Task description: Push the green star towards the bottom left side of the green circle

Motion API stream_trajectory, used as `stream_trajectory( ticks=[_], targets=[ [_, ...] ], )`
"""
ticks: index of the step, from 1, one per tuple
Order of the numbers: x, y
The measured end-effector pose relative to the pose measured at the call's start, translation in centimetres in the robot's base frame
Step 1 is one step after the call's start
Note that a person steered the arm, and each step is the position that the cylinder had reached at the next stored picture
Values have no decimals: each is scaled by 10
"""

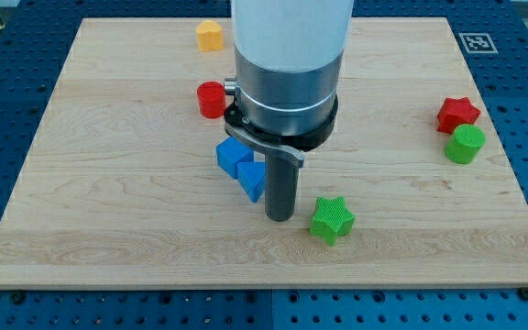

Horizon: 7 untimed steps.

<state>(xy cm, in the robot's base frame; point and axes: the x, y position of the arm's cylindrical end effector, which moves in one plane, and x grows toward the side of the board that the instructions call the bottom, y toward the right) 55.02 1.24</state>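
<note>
The green star (pixel 332 220) lies on the wooden board, right of centre near the view's bottom. The green circle (pixel 465 144), a short cylinder, stands near the board's right edge, up and to the right of the star. My tip (pixel 280 217) rests on the board just left of the green star, a small gap apart from it. The arm's grey and white body rises above the tip and hides part of the board behind it.
A red star (pixel 457 114) sits just above the green circle. Two blue blocks (pixel 243 167) lie touching each other right next to my tip on its left. A red cylinder (pixel 212 99) stands above them, and a yellow block (pixel 209 36) near the top edge.
</note>
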Motion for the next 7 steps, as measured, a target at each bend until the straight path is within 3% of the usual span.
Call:
stream_trajectory(
  ticks=[5, 7],
  targets=[
    [8, -5],
    [34, 20]
  ],
)
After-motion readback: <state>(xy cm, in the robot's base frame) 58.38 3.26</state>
